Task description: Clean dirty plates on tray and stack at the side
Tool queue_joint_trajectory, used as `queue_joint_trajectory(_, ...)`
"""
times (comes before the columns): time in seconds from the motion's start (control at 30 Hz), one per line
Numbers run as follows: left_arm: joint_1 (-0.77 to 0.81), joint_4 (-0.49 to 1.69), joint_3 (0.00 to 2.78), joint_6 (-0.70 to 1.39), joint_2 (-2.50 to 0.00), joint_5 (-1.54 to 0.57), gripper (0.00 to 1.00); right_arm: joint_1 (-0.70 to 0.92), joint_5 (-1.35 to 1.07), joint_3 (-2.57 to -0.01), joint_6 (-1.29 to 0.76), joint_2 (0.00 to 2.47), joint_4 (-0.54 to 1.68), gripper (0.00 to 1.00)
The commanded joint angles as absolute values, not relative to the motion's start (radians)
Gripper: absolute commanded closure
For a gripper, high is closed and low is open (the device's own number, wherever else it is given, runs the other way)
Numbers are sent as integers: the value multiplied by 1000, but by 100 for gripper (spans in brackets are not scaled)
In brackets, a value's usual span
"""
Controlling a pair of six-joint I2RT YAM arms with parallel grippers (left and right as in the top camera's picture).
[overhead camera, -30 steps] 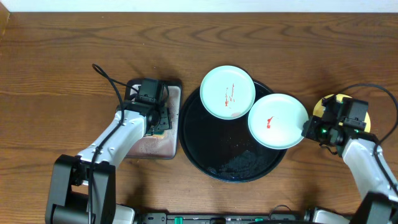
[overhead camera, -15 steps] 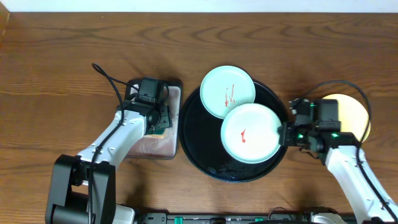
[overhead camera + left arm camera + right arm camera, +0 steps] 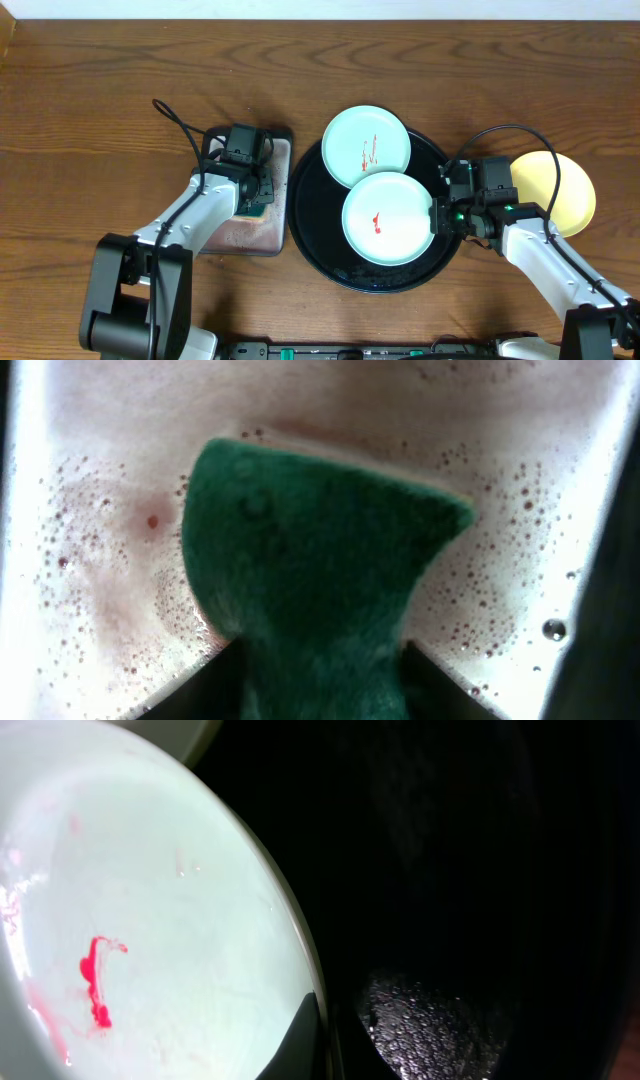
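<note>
Nearest me, suds (image 3: 385, 262) sit on the black tray (image 3: 312, 220). Just beyond, a mint plate (image 3: 388, 217) streaked with red is over the tray's middle, its right rim pinched tight by the right gripper (image 3: 437, 217). Off to the right, a yellow plate (image 3: 570, 195) rests on the table (image 3: 100, 90). At left, the left gripper (image 3: 250, 190) hangs over a small tray (image 3: 240, 238), fingers either side of a green sponge (image 3: 320, 590); whether they squeeze it I can't tell. Farthest, a second mint plate (image 3: 366, 147), also smeared, overlaps the black tray's far rim.
</note>
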State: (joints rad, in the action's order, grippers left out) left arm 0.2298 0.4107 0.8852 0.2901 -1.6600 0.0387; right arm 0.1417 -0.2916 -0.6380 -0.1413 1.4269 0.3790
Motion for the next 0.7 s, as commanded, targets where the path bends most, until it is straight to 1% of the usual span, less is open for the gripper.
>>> queue_joint_trajectory(0.0,226,413,896,289,-1686,42,73,146,-273,-631,-153,1437,377,99)
queue_joint_trajectory(0.07,226,417,896,289,-1687,41,90,146,-273,-631,-153,1437,377,99)
queue_joint_trajectory(0.1,226,426,896,289,-1687,41,93,146,-273,-631,-153,1438,379,99)
queue_joint_trajectory(0.23,225,490,896,289,-1661,38,93,146,-273,-631,-152,1438,389,99)
queue_joint_trajectory(0.4,224,511,896,292,-1539,7,92,146,-273,-631,-152,1438,389,99)
queue_joint_trajectory(0.53,213,487,896,257,-1432,-107,93,146,-273,-631,-131,1438,387,99)
queue_joint_trajectory(0.67,139,485,896,235,-1370,-266,93,146,-269,-631,-125,1438,385,99)
